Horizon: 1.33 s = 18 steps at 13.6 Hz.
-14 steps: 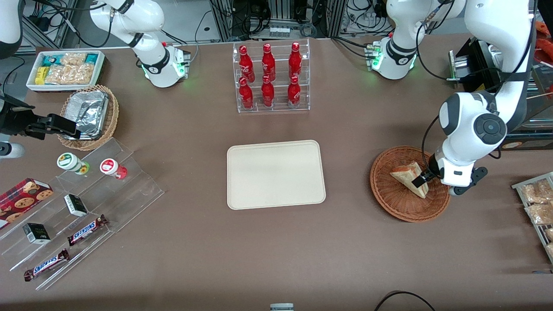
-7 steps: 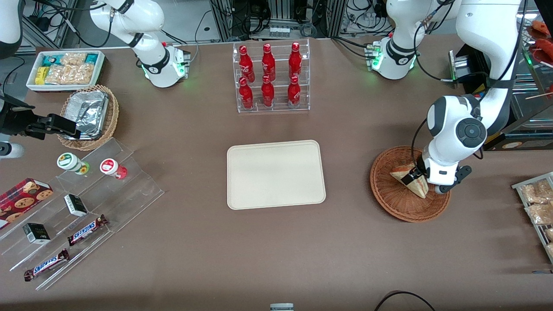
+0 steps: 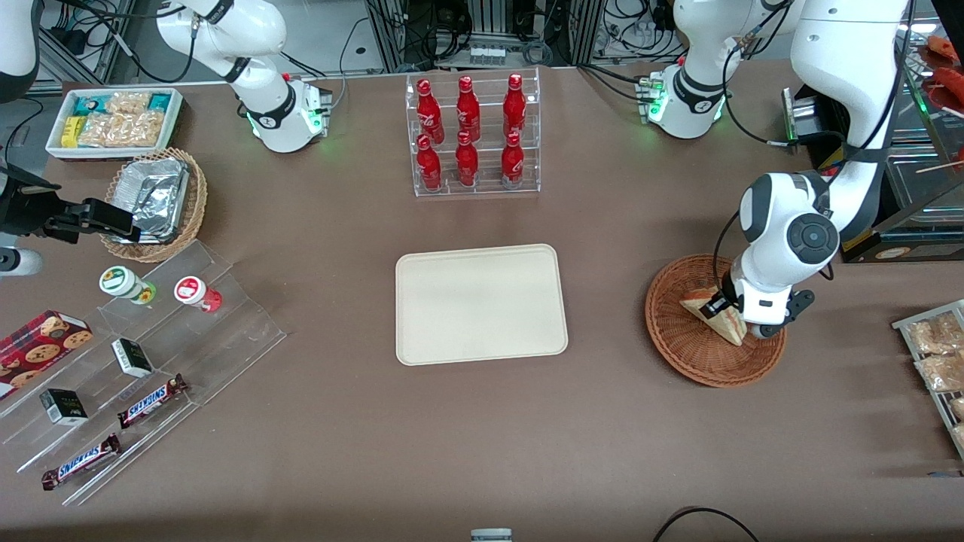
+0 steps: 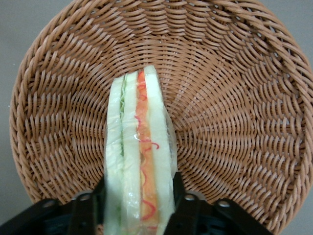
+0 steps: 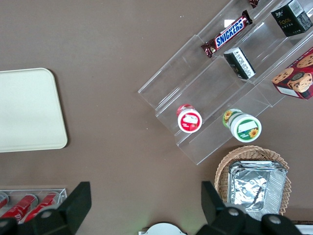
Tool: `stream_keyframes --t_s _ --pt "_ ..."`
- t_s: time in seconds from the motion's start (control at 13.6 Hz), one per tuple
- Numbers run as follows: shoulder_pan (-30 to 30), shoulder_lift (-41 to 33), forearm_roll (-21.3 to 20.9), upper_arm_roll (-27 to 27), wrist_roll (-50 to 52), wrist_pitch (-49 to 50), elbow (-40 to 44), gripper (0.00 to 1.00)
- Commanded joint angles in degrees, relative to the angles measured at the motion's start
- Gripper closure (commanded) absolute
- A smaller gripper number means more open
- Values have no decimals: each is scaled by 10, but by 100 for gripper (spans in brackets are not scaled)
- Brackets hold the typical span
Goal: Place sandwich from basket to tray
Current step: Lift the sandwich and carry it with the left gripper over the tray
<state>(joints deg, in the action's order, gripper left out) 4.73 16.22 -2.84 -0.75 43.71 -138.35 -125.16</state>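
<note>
The sandwich (image 3: 724, 322), a pale bread wedge with red and green filling, stands on edge in the reddish-brown wicker basket (image 3: 681, 342) toward the working arm's end of the table. My left gripper (image 3: 721, 307) is down in the basket over the sandwich. In the left wrist view the sandwich (image 4: 139, 127) sits between the black fingers (image 4: 179, 192), which press on both bread faces; the gripper (image 4: 139, 193) is shut on it. The basket's weave (image 4: 234, 98) surrounds it. The cream tray (image 3: 480, 304) lies bare at the table's middle, also in the right wrist view (image 5: 27, 110).
A clear rack of red bottles (image 3: 471, 135) stands farther from the front camera than the tray. Snack packets on a wire rack (image 3: 938, 354) lie at the working arm's table edge. A clear stepped shelf with snacks (image 3: 135, 354) and a foil-filled tan basket (image 3: 154, 203) are toward the parked arm's end.
My left gripper has shifted along the basket toward the tray and settled over the sandwich, with the fingers now on both sides of it. The sandwich has stayed in the basket.
</note>
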Motion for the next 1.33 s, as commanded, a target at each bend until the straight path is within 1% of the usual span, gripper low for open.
stream_keyframes --t_s 0.0,0.07,0.22,0.37,0.44,0.52,0.74,0.88,0.96,1.03,1.18,1.25 --pt "2 -8 -8 1 11 34 31 100" --pt "3 -11 -10 0 7 82 62 100" --pt "29 -12 -39 0 6 187 137 100" --pt "58 -10 -40 -1 6 266 209 100" --pt "76 -8 -38 -1 8 286 236 100" --pt "99 -6 -34 -1 13 294 261 100" --pt "173 7 -27 -1 16 298 296 100" --pt "212 29 3 -1 13 296 326 100" --pt "229 49 10 -3 14 295 351 100" --pt "256 80 10 -4 15 296 384 100" --pt "290 135 12 -5 16 297 442 100" --pt "306 157 21 -5 15 295 461 100"
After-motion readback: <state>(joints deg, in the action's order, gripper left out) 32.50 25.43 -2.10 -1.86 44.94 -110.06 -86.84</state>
